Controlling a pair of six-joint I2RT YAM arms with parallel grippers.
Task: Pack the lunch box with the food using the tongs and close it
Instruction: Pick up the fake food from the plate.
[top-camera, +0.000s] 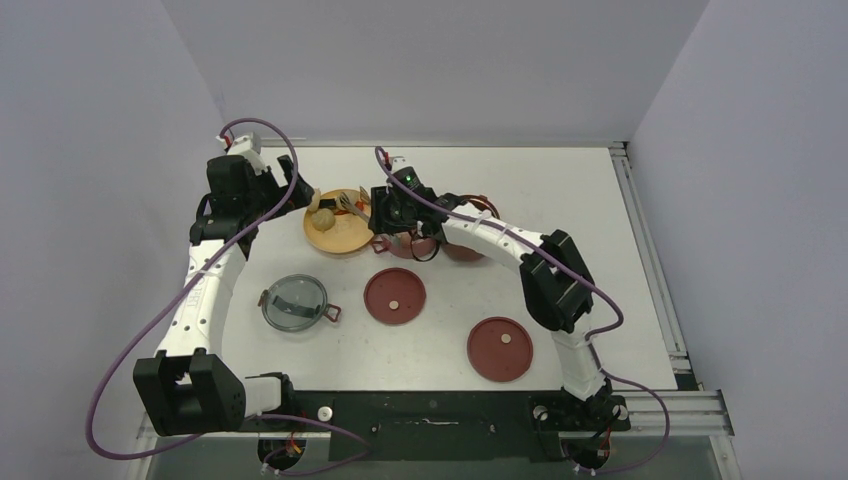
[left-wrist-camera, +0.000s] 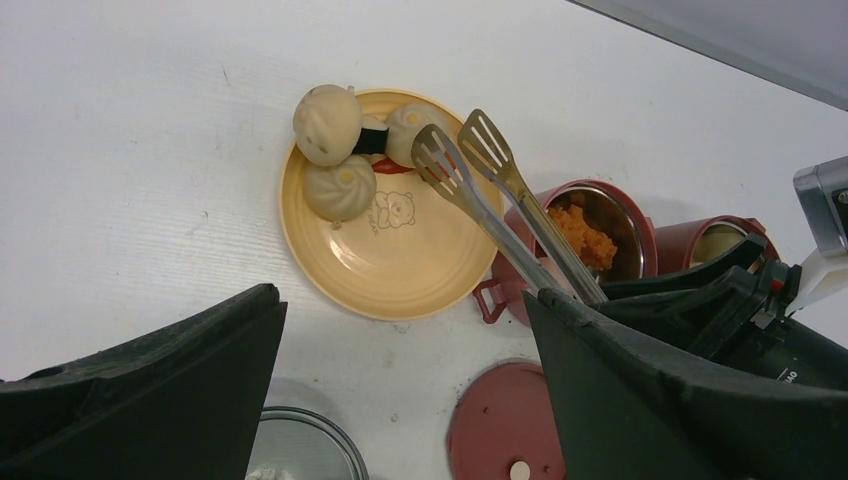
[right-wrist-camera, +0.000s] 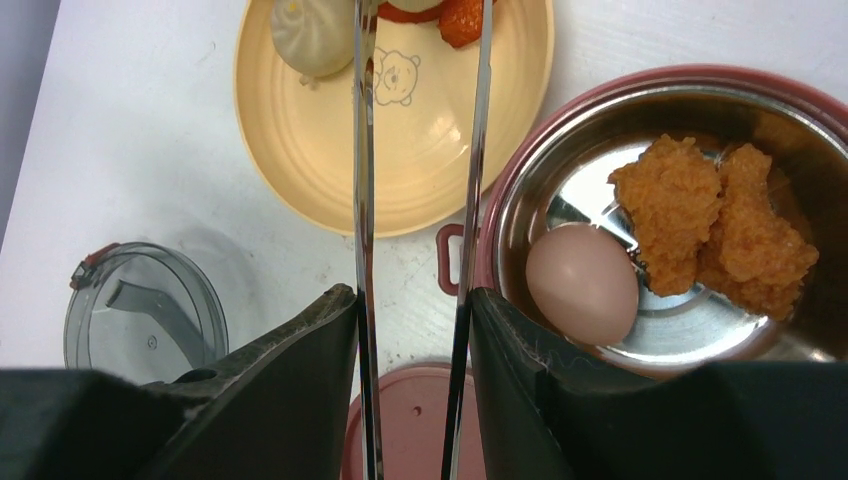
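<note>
- While the top camera takes in the whole white table (top-camera: 430, 345) and both arms, only the wrist cameras get close enough to show the food clearly.
- The left gripper (top-camera: 297, 188) hangs over the far left edge of the yellow plate (top-camera: 335, 242). Its jaws are wide apart and hold nothing.
- The right gripper (right-wrist-camera: 412, 295) squeezes the tongs (right-wrist-camera: 362, 150), with one thin silver arm against each finger.
- Two open maroon pots of the lunch box stand just right of the plate: the food pot (right-wrist-camera: 650, 75) and the second pot (left-wrist-camera: 690, 232). In the top view the right arm hides most of them.
- Two flat maroon lids (top-camera: 395, 296) (top-camera: 500, 348) lie nearer the arm bases, and the grey lid (top-camera: 294, 303) lies to their left.
- The left wrist view shows the tongs' two flat slotted ends, spread apart over the plate. The right wrist view cuts those ends off.
- Both wrist views look down into the food pot. A whitish egg (right-wrist-camera: 582, 283) and orange pieces (right-wrist-camera: 715, 220) lie on its shiny steel bottom.
- Three pale dumplings (left-wrist-camera: 327, 123) and some red pieces (right-wrist-camera: 460, 18) are on the plate.
- A little bear (left-wrist-camera: 385, 212) is drawn on the plate.
- The white letters (left-wrist-camera: 787, 376) on the black arm are too small to read.
</note>
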